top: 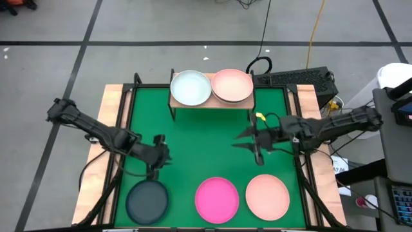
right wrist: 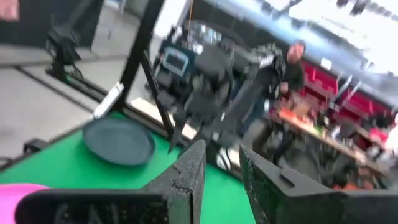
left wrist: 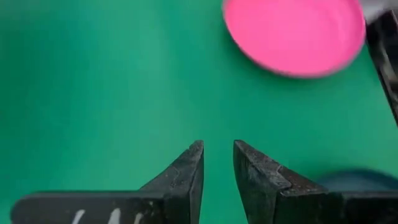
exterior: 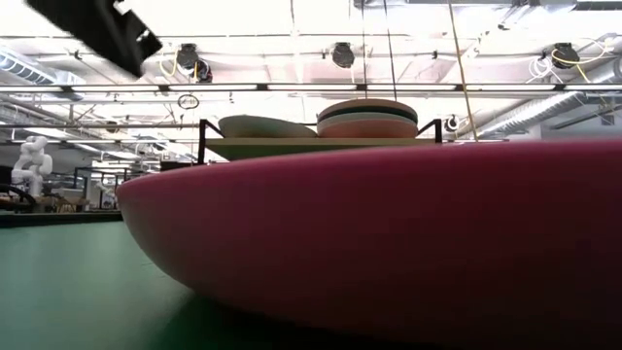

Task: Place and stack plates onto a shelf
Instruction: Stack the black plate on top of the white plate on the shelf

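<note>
From above, we see the shelf (top: 212, 103) at the far edge of the green mat (top: 206, 148) on the worktop, carrying a pale mint-white plate (top: 190, 87) on its left half and a light pink plate (top: 232, 85) on its right half. Along the near edge lie 3 more plates: a dark grey-teal plate (top: 147, 200), a magenta plate (top: 217, 199) and a peach plate (top: 267, 196). The left gripper (top: 158, 153) hangs just beyond the dark plate; the right gripper (top: 251, 143) hangs over the mat between the shelf and the peach plate, holding nothing.

From worktop height, the magenta plate (exterior: 389, 233) fills the foreground, and behind it the shelf (exterior: 321, 146) shows a stack of several plates under the pink one.

The left wrist camera shows its fingers (left wrist: 186, 180) nearly closed with a narrow gap, empty, above bare mat.

The right wrist camera shows its fingers (right wrist: 186, 180) likewise close together and empty, with a person (right wrist: 289, 74) in the room beyond.
</note>
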